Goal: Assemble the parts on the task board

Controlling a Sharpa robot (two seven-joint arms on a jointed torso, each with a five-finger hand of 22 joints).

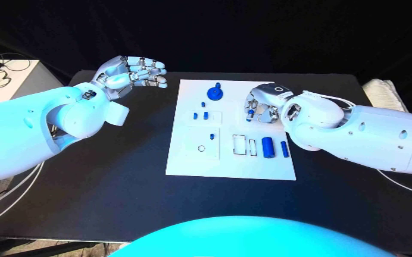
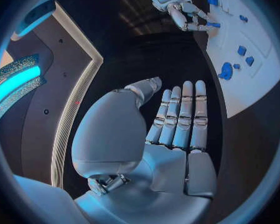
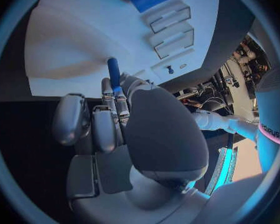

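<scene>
While the left hand (image 1: 133,72) idles spread, the right hand (image 1: 264,103) pinches a blue part (image 3: 113,72).

My flat black tabletop (image 1: 112,174) carries one white rectangular task board (image 1: 193,165), lying flat at its middle, slightly nearer the far edge.

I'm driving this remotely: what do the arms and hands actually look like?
Both arms are smooth, rounded white shells with small dark screw holes. Left hand and right hand are silver metal with segmented fingers and broad pale palm covers. Thin cables trail beside the left arm.
</scene>
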